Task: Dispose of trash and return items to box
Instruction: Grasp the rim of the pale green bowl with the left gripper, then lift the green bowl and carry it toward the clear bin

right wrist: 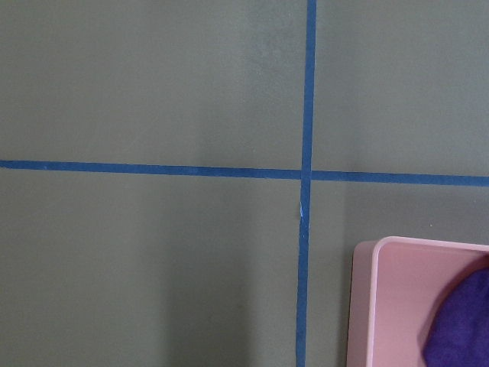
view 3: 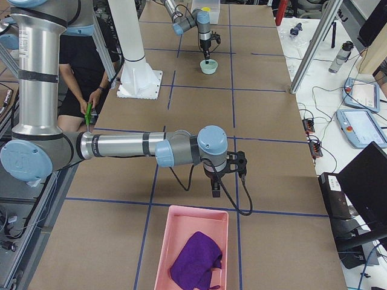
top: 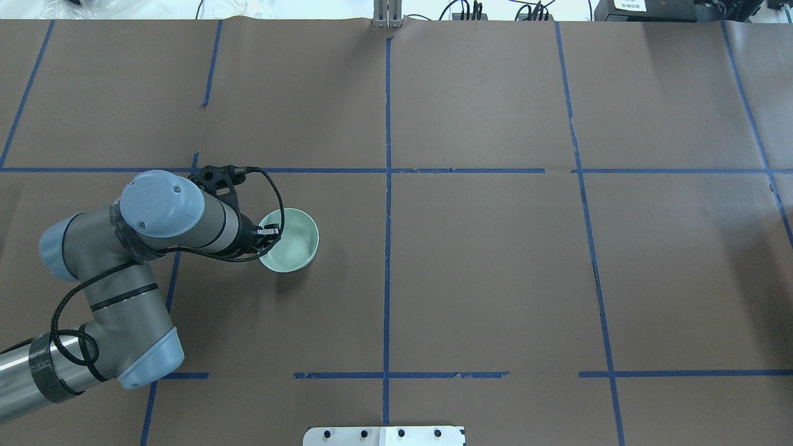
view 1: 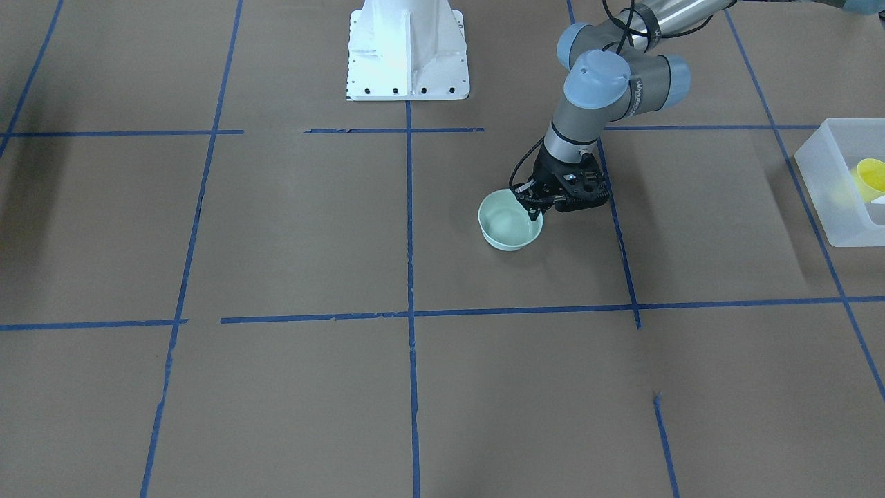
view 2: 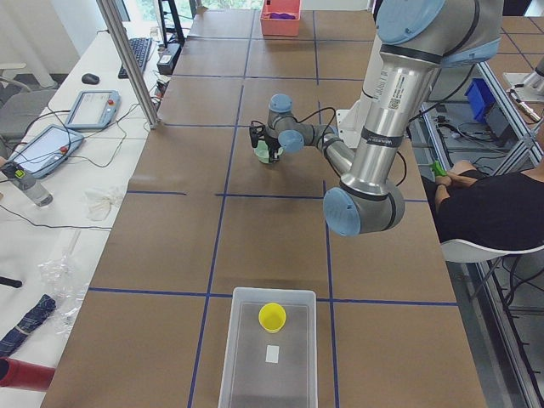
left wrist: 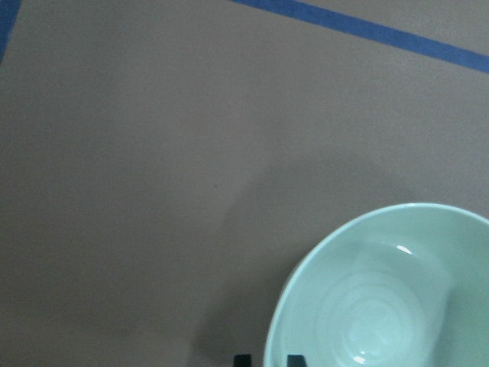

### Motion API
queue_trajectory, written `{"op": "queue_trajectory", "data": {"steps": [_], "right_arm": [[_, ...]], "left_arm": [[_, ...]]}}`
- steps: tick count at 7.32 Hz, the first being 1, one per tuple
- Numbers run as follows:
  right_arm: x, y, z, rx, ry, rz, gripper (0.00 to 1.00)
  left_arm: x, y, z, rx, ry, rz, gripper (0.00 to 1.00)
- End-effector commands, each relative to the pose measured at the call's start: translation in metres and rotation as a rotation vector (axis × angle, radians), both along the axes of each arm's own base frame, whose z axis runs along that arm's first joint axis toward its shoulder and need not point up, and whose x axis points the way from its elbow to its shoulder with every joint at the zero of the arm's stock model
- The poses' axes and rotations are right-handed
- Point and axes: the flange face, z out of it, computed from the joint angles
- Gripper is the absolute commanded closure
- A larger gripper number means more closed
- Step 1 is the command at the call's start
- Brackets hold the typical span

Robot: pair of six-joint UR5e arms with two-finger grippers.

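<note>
A mint-green bowl sits left of the table's middle in the overhead view. My left gripper is at its near rim, one finger inside and one outside. In the left wrist view the two fingertips are close together across the rim of the bowl. The yellow cup lies inside the frosted box at the table's left end, also in the exterior left view. My right gripper hangs over bare table near a pink tray; it is open.
The pink tray holds a purple cloth at the table's right end, and its corner shows in the right wrist view. The white pedestal stands at the robot's side. Blue tape lines cross the brown table.
</note>
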Motion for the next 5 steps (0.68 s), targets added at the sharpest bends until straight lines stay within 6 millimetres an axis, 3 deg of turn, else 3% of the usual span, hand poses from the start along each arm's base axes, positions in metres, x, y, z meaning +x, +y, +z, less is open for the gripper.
{"op": "queue_trajectory", "data": {"steps": [1, 3, 5], "right_arm": [[-0.001, 0.000, 0.001, -0.013, -0.003, 0.005, 0.00], [0.000, 0.003, 0.012, -0.023, 0.009, 0.001, 0.00], [-0.001, 0.000, 0.015, -0.043, 0.004, 0.010, 0.00]], "left_arm": [[-0.018, 0.005, -0.019, -0.013, 0.058, 0.035, 1.00], [-0.085, -0.039, -0.035, -0.036, 0.048, -0.028, 1.00], [-0.138, -0.063, -0.043, 0.029, 0.012, -0.004, 1.00]]}}
